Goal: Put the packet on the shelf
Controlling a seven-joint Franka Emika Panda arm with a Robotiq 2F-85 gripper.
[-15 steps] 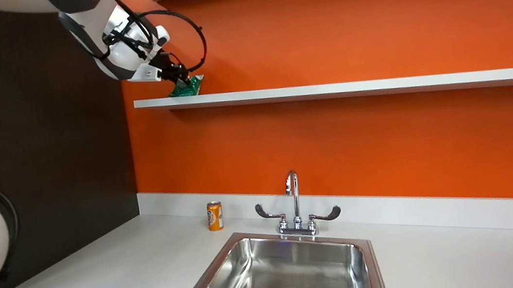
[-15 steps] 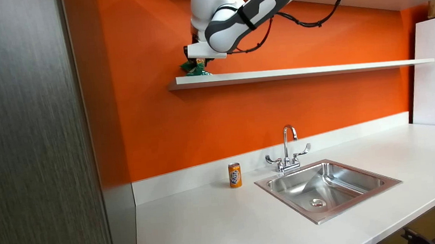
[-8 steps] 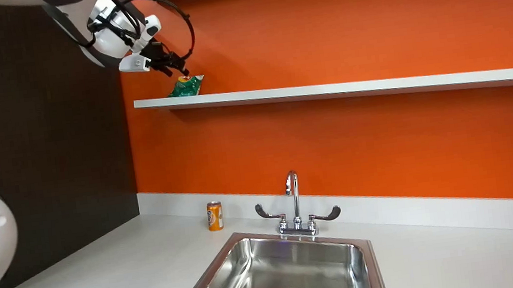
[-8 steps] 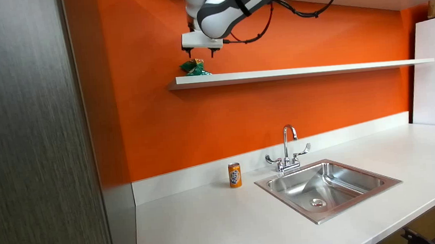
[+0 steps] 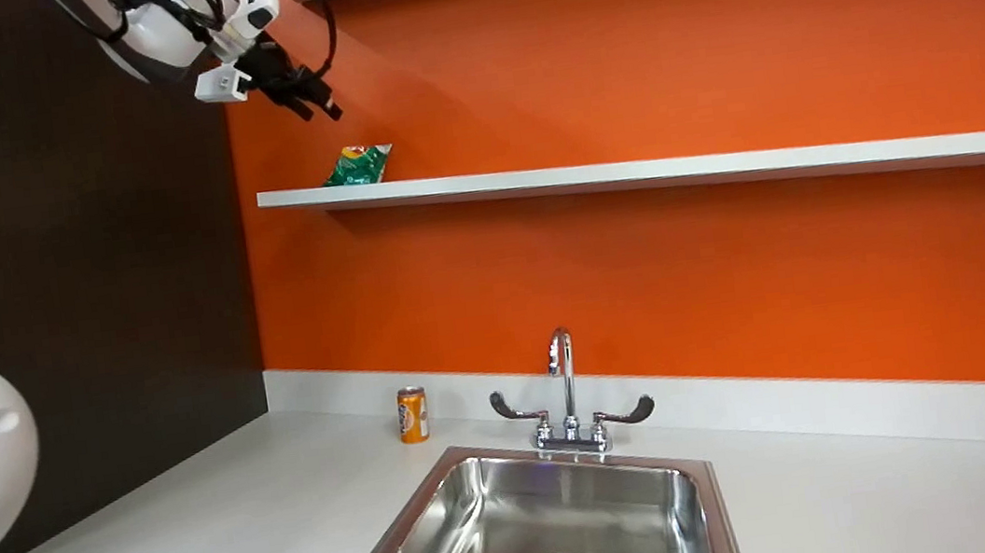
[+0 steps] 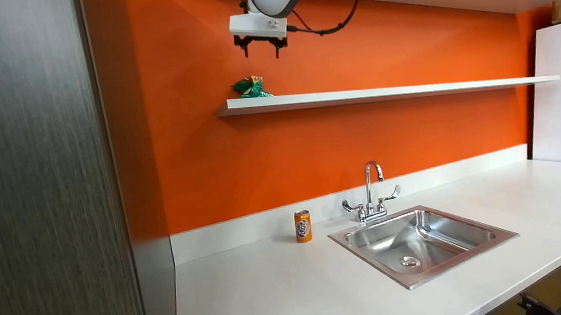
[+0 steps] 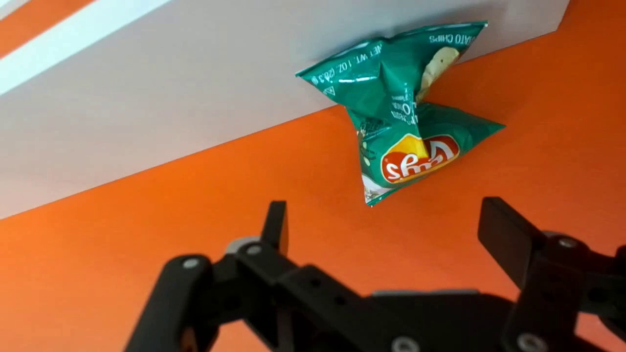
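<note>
1. Green crinkled packet (image 5: 360, 167) sits on the white shelf (image 5: 630, 171), near one end.
2. Pincer (image 6: 262, 56) is above shelf level, apart from packet, jaws spread wide.
3. Orange can (image 6: 303, 227) stands upright on bench (image 6: 243, 293), below shelf.
4. Steel sink (image 6: 468, 254) set into bench, faucet (image 6: 369, 195) too, both below shelf.
5. Orange wall (image 5: 691, 290) behind shelf.

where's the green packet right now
In both exterior views the packet sits on the white shelf, near the shelf's end at picture left, below the open gripper and not touching it.
</note>
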